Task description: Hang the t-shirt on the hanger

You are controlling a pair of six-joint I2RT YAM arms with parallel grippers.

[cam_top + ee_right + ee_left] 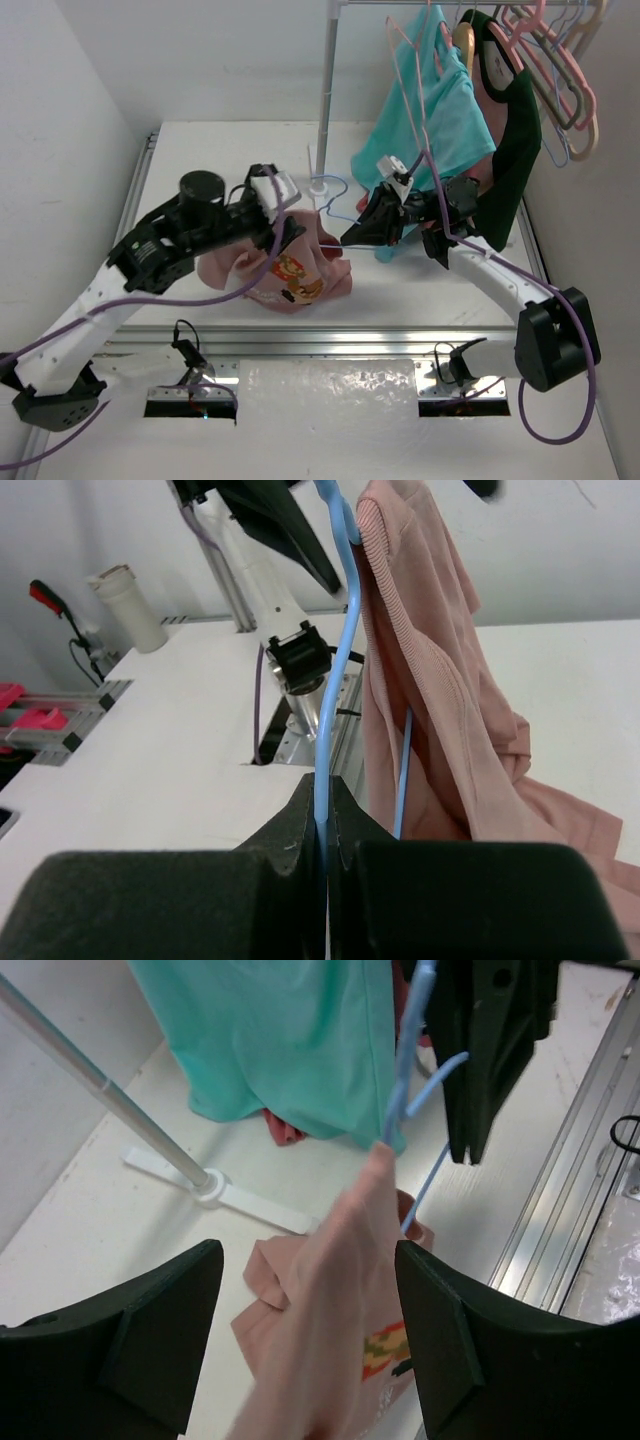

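The dusty pink t-shirt (300, 275) lies bunched on the white table, one part lifted and draped over the hanger. In the right wrist view the t-shirt (430, 680) hangs over the upper end of the wire. The light blue wire hanger (335, 205) is held above the table by my right gripper (362, 235), whose jaws (327, 785) are shut on the hanger (335, 670). My left gripper (288, 222) hovers over the shirt. Its jaws (305, 1255) stand apart with a raised fold of the t-shirt (330, 1300) between them, below the hanger (415, 1050).
A teal shirt (440, 90), a dark green garment (515, 150) and pink hangers (545, 60) hang from a rack at the back right. The rack's pole (325, 90) stands on a white foot (320, 185) just behind the shirt. A metal rail (330, 340) edges the table's near side.
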